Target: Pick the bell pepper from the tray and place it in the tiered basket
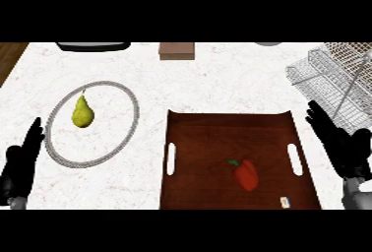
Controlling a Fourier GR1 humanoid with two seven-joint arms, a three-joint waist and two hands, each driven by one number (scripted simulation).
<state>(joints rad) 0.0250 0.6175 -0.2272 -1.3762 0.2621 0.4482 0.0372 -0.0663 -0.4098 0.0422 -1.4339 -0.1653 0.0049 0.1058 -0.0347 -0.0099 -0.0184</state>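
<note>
A red bell pepper (247, 174) with a green stem lies in the front half of a dark brown tray (218, 133) at the centre right. The white wire tiered basket (335, 81) stands at the far right, behind the tray's right corner. My right hand (341, 145) is open beside the tray's right edge, fingers straight and pointing away, apart from the pepper. My left hand (20, 165) rests open at the lower left edge, fingers up, holding nothing.
A yellow-green pear (83, 112) lies on a round plate (131, 106) at the left. A brown block (176, 50) and a dark object (93, 46) sit at the counter's far edge. A small white tag (286, 201) lies in the tray's front right corner.
</note>
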